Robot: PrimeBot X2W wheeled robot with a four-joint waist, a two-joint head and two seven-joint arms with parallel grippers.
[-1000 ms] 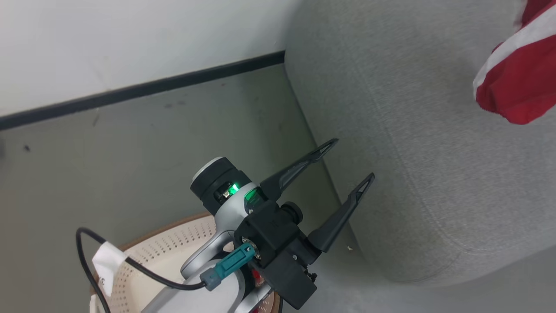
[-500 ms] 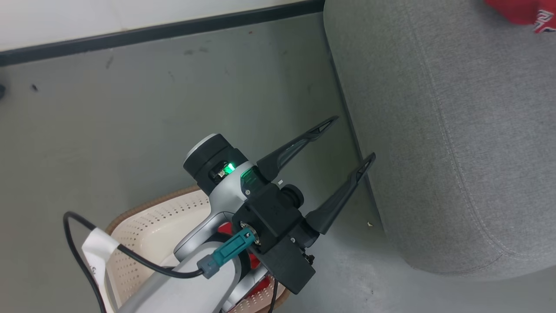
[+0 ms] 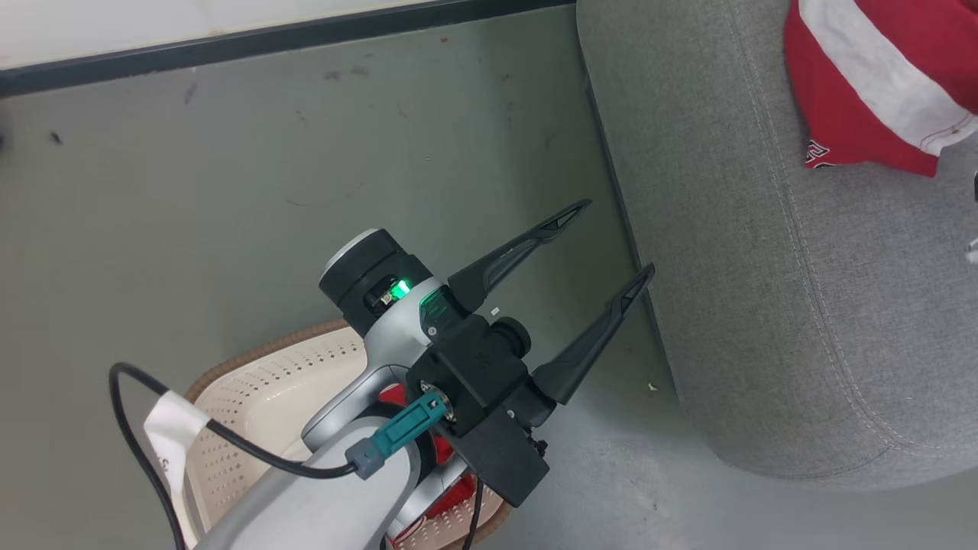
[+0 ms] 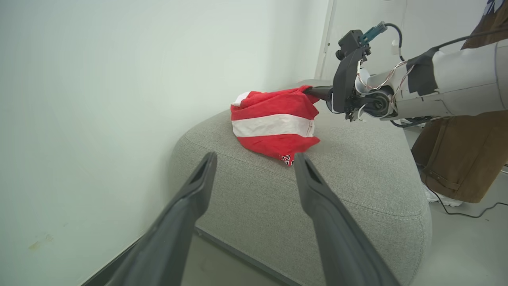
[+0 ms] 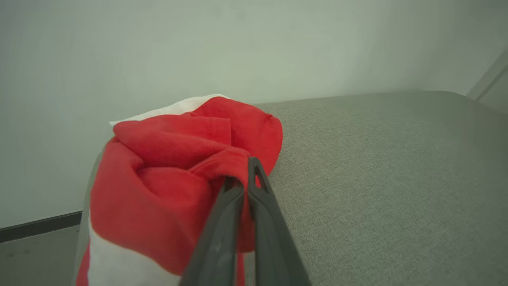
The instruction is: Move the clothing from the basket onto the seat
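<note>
The clothing [image 4: 274, 119], a red garment with a white stripe, hangs bunched and rests on the grey seat [image 4: 357, 178] near the wall. My right gripper [image 5: 241, 172] is shut on its upper fold [image 5: 158, 178]; the left wrist view shows that gripper [image 4: 315, 92] at the bundle's top. In the head view the clothing [image 3: 863, 84] lies at the seat's [image 3: 764, 305] upper right. My left gripper [image 3: 617, 237] stands open over the floor, beside the seat's edge, holding nothing. Below it sits the basket [image 3: 252, 382] with more red fabric [image 3: 451, 496], mostly hidden by my arm.
A white wall with a black baseboard [image 3: 306, 34] runs behind the grey floor [image 3: 191, 191]. A person in brown trousers [image 4: 456, 159] stands past the seat's far side, with a cable on the floor there. A black cable [image 3: 153, 428] loops off my left arm.
The head camera has tipped downward, shifting the whole picture. The red clothing has come further over the seat in the right gripper. The left gripper has stayed open in the same pose.
</note>
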